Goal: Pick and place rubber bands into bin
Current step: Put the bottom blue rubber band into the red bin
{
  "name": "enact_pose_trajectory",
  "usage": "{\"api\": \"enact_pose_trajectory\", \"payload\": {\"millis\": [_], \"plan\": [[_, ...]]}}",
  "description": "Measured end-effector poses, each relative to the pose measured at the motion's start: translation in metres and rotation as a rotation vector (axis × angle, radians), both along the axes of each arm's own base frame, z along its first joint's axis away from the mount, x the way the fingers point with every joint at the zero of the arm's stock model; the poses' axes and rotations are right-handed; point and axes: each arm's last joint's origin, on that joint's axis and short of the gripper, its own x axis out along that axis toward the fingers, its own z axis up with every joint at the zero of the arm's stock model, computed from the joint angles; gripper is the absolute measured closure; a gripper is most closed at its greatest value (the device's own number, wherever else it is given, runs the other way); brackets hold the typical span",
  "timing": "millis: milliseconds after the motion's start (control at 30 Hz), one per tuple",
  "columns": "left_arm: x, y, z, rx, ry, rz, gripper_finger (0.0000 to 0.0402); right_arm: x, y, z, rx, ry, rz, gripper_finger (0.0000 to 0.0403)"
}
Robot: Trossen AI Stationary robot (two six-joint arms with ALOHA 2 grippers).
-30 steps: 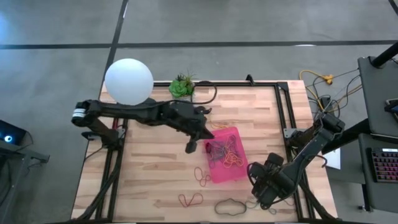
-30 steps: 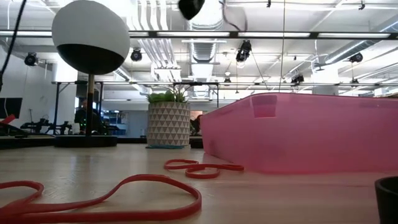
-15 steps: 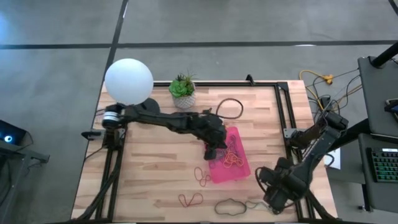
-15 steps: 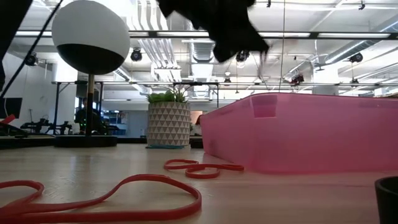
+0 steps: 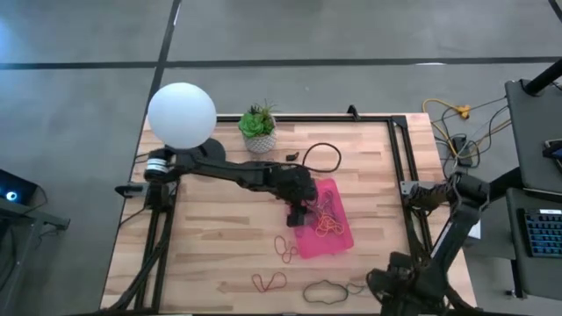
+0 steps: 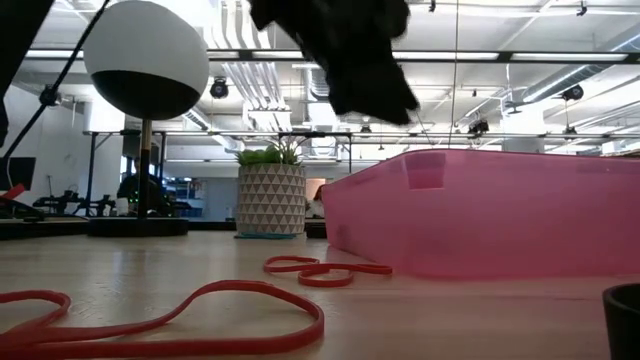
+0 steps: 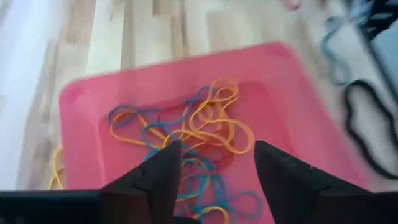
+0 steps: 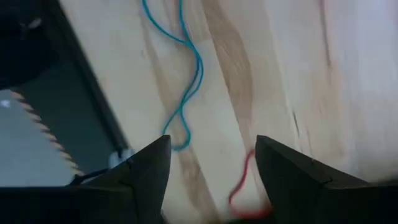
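1. Hanging over the shallow, bright pink, see-through plastic bin (image 5: 327,230), my left gripper (image 7: 212,163) had its two dark fingers (image 7: 160,171) spread apart, and I saw nothing pinched between them.

2. Inside the bin lay a tangle of thin, floppy rubber bands (image 7: 194,134) in yellow, blue and red. I could have snagged that pile if I dipped too low, and bands might have come back out when I lifted.

3. My fingers hung close to the bin's wall nearest my arm. I think a bump there could have pushed the light bin across the pale wooden table (image 5: 211,237).

4. More bands waited on the wood: red and yellow loops (image 5: 285,248) just beside the bin, a red loop (image 5: 270,282) near the table's front edge, and a black loop (image 5: 324,290) next to it.

5. My right gripper (image 8: 211,163) was down at the table's front corner, its fingers spread too, holding nothing. Under it lay a thin blue band (image 8: 183,81) and a bit of red band (image 8: 244,193).

6. That blue band sat near the table's edge. I think a clumsy grab could have flicked it off the table, where I could not reach it.

7. The bands were thin and flat on the wood, so my fingers could have closed on nothing at all.
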Motion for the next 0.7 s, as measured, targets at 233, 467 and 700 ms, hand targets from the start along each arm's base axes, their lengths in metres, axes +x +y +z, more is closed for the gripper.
{"api": "enact_pose_trajectory", "payload": {"millis": [233,467,700], "plan": [[-0.037,-0.017,0.044,0.041,-0.031,-0.079,0.0187,0.011,0.003,-0.038,-0.109,0.06,0.054,0.0183],[-0.078,-0.033,0.066,0.053,0.084,-0.034,0.0187,0.018,0.001,-0.062,-0.107,0.071,0.084,0.0184],[-0.098,-0.056,0.071,0.027,0.148,-0.01,0.0187,0.025,-0.006,-0.064,-0.091,0.049,0.058,0.0184]]}}
